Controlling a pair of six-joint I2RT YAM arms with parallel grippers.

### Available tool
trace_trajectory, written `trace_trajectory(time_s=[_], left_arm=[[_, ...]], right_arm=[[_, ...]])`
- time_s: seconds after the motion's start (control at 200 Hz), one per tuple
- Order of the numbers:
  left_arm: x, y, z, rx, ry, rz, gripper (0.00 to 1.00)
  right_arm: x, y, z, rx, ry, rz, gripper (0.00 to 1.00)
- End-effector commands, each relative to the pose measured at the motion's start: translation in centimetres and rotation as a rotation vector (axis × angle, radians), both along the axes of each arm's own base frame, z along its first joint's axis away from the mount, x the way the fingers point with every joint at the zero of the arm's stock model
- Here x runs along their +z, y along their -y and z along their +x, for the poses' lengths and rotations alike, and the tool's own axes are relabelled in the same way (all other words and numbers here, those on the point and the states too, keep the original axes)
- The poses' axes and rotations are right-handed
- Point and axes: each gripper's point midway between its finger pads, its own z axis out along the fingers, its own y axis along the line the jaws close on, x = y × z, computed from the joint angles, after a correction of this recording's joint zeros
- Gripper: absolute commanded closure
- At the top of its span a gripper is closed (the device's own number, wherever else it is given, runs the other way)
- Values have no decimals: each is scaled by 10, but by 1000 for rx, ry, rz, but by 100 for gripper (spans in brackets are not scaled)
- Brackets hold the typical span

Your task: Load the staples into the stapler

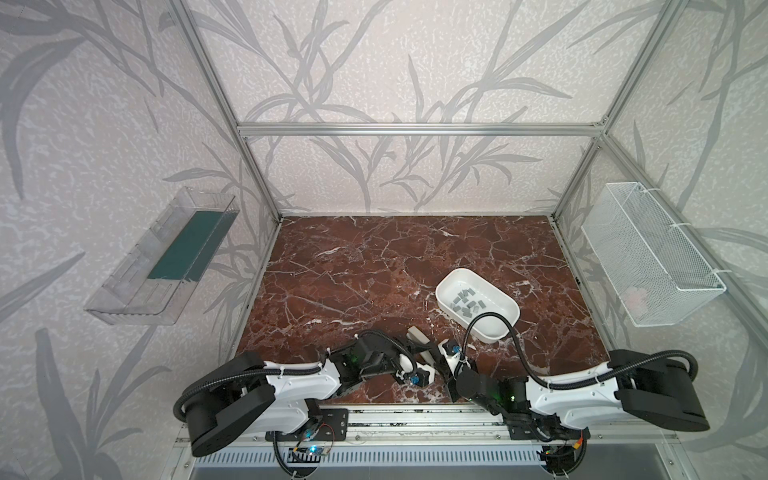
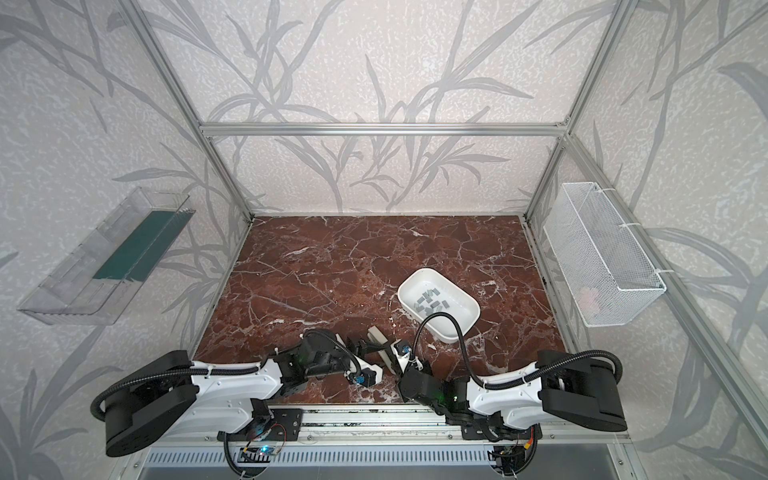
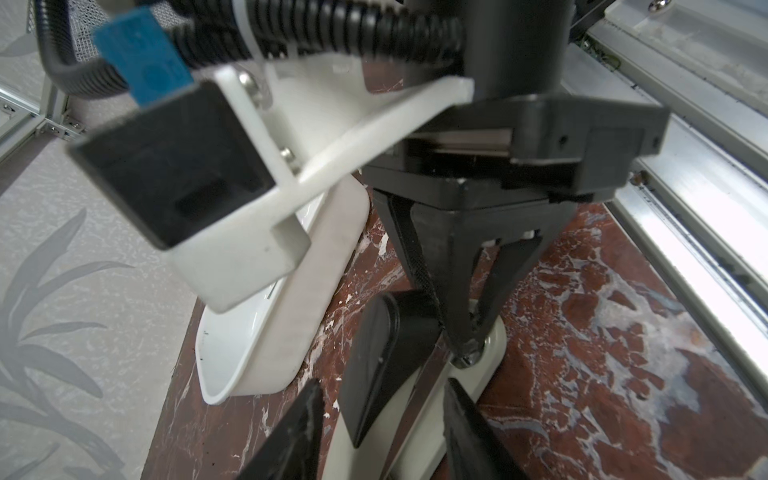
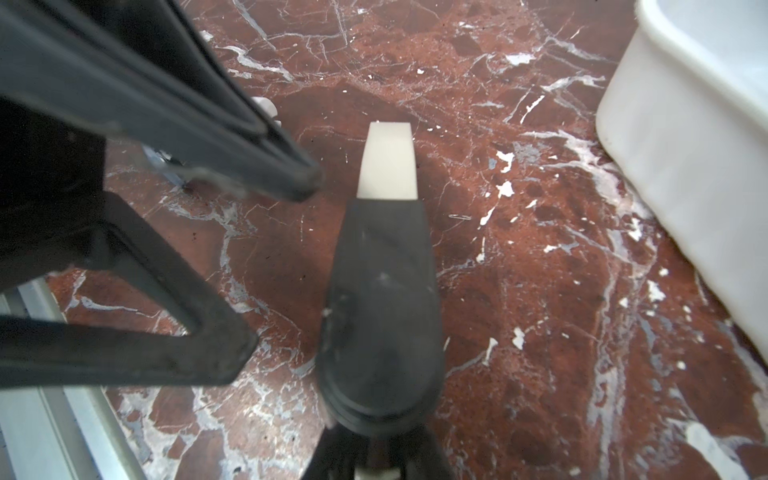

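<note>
**Both grippers at the stapler, front centre of the table.** The right gripper (image 3: pixel 465 343) has its fingertips pinched together on one end of the stapler (image 3: pixel 386 353). This is a small cream-and-black model lying on the red marble table (image 1: pixel 374 270). The hold looks firm, though the exact contact is hidden under the tips. The left gripper (image 3: pixel 382 384) is just to the left of the stapler with its jaws apart. A sliver of marble shows beside one finger, so it grips nothing. The black upper arm appears tilted up from the cream base, but whether the magazine is exposed cannot be told.

Beyond the right arm stands a white tray (image 1: pixel 500 296). The staples (image 1: pixel 467 301) lie in it as a loose, partly overlapping heap of grey strips, well apart from the stapler. Neither gripper carries a strip.

Risks, as judged:
- With only one end pinched and the left jaws parted, the stapler may pivot or tip.
- The upper arm may drop shut once let go.
- The two grippers, crowded together, may knock each other.
- A flat strip in a heap invites a missed or double pick.
</note>
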Motion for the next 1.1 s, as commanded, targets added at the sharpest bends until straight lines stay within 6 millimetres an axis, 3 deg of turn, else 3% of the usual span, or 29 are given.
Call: trace_trajectory(time_s=[0.0,0.425,0.84,1.094], left_arm=[[5,5,6,4,49,-6,51],[11,21,9,-28,59,-63,47],[3,27,10,-41,63,-80,45],[28,32,25,40,54,-192,84]], right_arm=[[15,-8,4,-4,21,45,100],[22,-15,1,25,18,70,100],[23,-20,0,38,11,78,100],[18,-26,-3,51,-5,67,100]])
